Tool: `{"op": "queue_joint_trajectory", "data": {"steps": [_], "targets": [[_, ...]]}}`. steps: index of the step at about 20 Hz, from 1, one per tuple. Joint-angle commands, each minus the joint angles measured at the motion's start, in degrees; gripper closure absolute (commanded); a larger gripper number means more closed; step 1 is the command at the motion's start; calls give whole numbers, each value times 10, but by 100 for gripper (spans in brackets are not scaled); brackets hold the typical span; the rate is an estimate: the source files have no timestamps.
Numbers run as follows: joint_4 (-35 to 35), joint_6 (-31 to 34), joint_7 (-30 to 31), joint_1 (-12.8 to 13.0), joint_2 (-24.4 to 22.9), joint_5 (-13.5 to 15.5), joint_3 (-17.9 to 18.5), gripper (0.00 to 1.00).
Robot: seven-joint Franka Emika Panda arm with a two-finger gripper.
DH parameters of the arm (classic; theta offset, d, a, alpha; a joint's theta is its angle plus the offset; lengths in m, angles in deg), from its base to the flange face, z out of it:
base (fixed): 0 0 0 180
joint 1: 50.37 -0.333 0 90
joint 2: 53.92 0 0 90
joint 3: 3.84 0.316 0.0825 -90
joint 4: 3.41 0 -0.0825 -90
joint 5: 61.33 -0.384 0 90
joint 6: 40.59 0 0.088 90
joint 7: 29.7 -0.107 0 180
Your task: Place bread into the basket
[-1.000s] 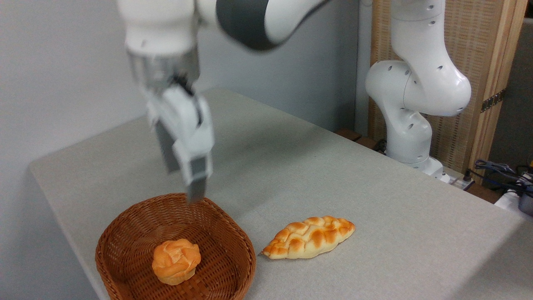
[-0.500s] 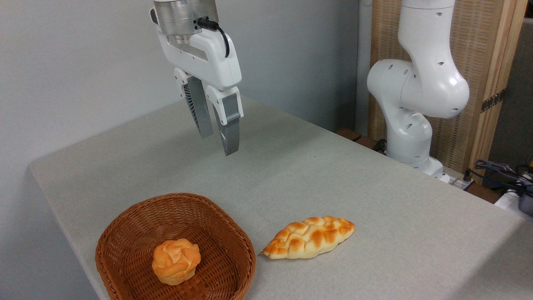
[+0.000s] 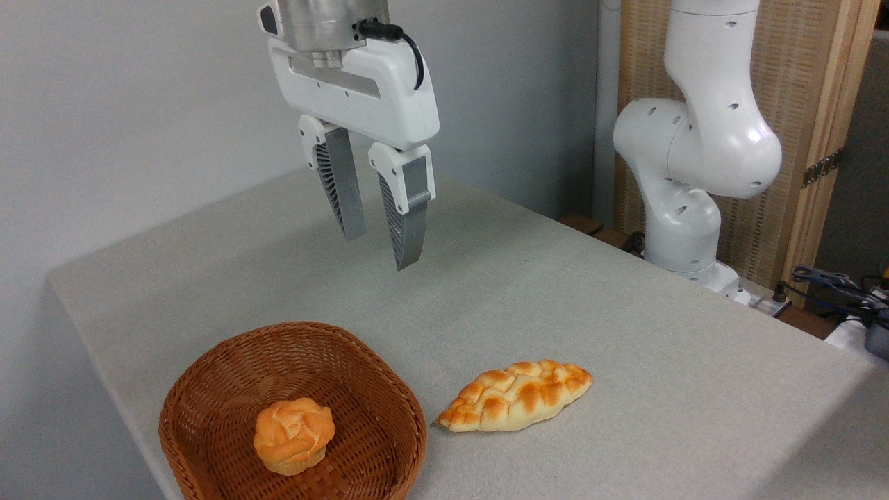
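The bread (image 3: 292, 436), a small round orange-golden bun with a knotted top, lies inside the brown wicker basket (image 3: 208, 389) at the table's front left. My gripper (image 3: 380, 251) hangs well above the table, up and to the right of the basket, pointing down. Its two ribbed fingers (image 3: 410, 222) stand apart, open, with nothing between them.
A longer braided loaf (image 3: 515, 395) lies on the grey table (image 3: 590, 333) just right of the basket. The arm's white base (image 3: 684, 229) stands at the back right, in front of a wooden screen. Cables (image 3: 833, 285) lie at the far right edge.
The gripper has risen from just above the basket's far rim and moved up and to the right, turning to face the camera. The bun and the loaf have stayed put.
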State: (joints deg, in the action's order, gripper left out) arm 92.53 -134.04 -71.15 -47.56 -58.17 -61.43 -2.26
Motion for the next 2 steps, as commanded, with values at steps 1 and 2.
{"op": "queue_joint_trajectory", "data": {"steps": [1, 2], "targets": [[-9, -2, 4, 19, 8, 1, 12, 0], [-9, -2, 4, 19, 8, 1, 11, 0]]}}
